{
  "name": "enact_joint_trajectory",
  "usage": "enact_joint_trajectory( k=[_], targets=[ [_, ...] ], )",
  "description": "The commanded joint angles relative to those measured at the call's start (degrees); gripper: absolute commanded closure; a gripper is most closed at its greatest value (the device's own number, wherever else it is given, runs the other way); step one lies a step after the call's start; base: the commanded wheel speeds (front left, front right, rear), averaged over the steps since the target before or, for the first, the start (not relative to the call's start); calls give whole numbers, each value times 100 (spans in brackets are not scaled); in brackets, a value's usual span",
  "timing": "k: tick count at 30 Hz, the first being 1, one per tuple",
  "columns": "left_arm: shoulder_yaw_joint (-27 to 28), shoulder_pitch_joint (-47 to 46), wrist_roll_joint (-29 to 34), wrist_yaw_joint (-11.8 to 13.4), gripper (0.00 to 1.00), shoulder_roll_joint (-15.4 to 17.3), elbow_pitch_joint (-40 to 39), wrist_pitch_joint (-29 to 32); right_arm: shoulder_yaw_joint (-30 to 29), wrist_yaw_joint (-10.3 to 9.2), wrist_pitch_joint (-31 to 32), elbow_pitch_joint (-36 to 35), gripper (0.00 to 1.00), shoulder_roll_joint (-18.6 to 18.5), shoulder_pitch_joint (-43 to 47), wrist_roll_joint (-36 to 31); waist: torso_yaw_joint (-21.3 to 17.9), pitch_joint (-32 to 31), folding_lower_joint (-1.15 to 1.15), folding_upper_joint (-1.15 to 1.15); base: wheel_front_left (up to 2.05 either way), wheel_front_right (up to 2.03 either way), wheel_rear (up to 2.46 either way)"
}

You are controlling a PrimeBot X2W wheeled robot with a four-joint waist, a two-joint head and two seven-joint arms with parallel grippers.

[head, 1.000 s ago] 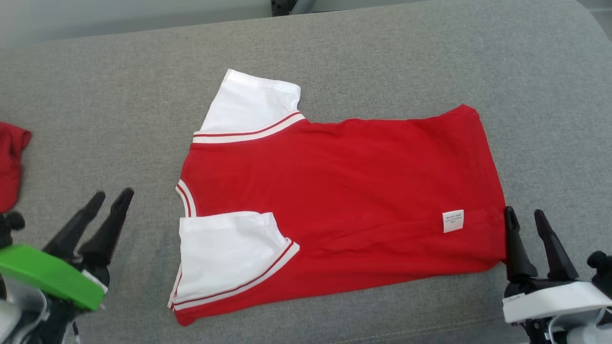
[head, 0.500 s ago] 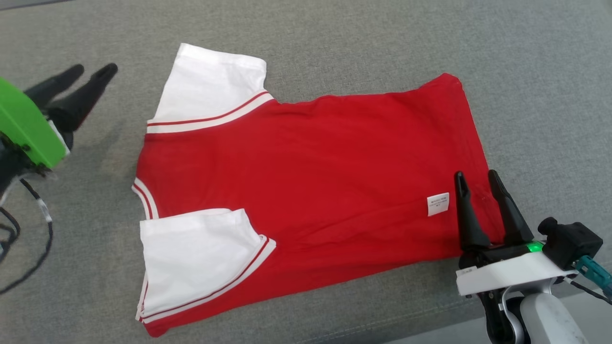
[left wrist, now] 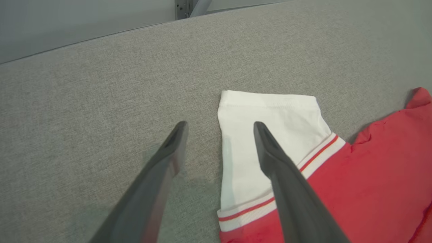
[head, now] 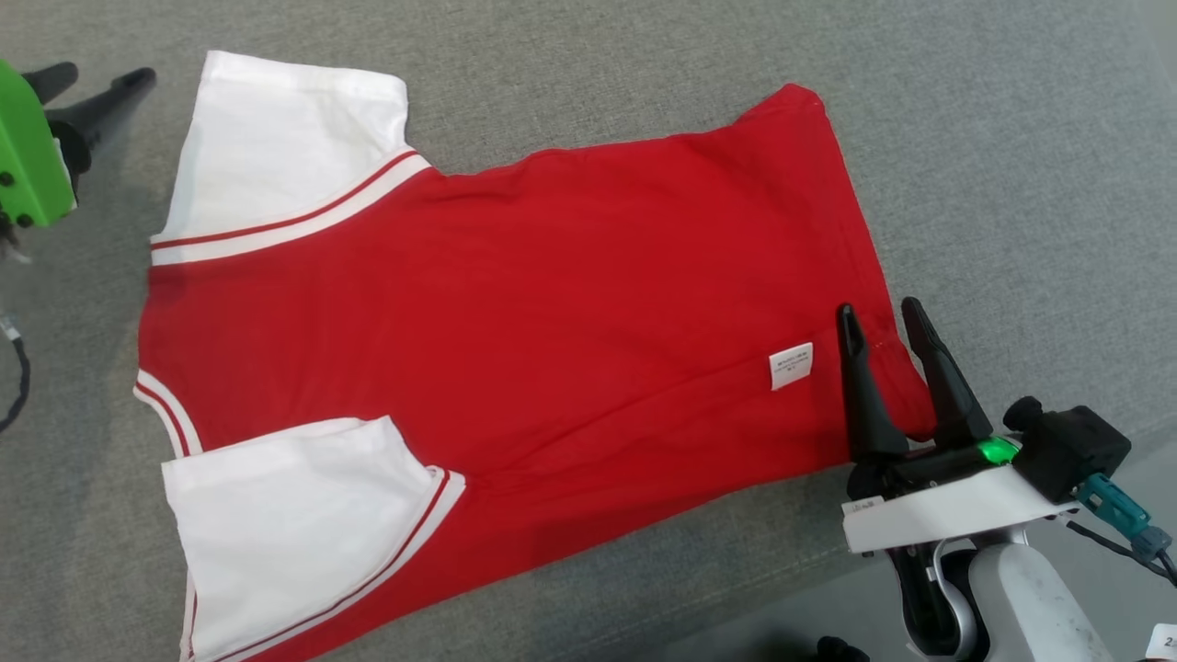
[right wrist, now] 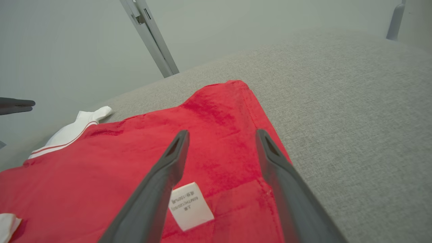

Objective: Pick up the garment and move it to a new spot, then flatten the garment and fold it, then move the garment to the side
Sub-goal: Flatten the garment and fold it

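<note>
Since a second ago the head camera has swung, so the whole picture has shifted. Measured against the shirt [head: 515,303] itself, both hands have moved. The left hand [head: 99,78] was off the collar side of the shirt, down by the near sleeve [head: 294,524]. It now sits beside the cuff of the far sleeve [head: 285,138], fingers spread wide and holding nothing. In the left wrist view the left hand [left wrist: 220,125] straddles that sleeve's outer edge, one finger over white cloth and the other over bare cushion [left wrist: 84,101].

The right hand [head: 880,311] was just past the shirt's hem corner. It is now over that corner, next to the small white label [head: 791,366], equally wide open and empty. In the right wrist view both fingers of the right hand [right wrist: 221,132] lie above red cloth, with the label [right wrist: 190,206] just beside one of them. Whether they touch the cloth I cannot tell.

The shirt lies flat on the grey cushion [head: 1011,138], lightly creased, with its near sleeve folded in over the body. It has a red body and two white sleeves trimmed with red and white bands, and striped trim at the collar [head: 165,414].
</note>
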Motion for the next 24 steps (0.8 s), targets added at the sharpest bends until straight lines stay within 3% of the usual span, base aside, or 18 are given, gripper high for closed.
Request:
enact_joint_trajectory(
  k=[1,21,23,24],
  targets=[
    [7,-158,90,-26,0,30,60,25,28,-3,-22,-44,0,15,-86,-41,-212,205,-1,0,0,0,0],
    [-228,-439,248,-223,0,267,383,243,183,-3,-22,-271,0,70,-244,141,-685,647,-1,0,0,0,0],
    [-219,-462,255,-231,40,266,361,194,221,-3,-22,-268,0,70,-285,128,-711,666,-1,0,0,0,0],
    [-197,-469,238,-234,53,257,361,160,250,-3,-22,-261,0,69,-313,121,-723,673,-1,0,0,0,0]
  ],
)
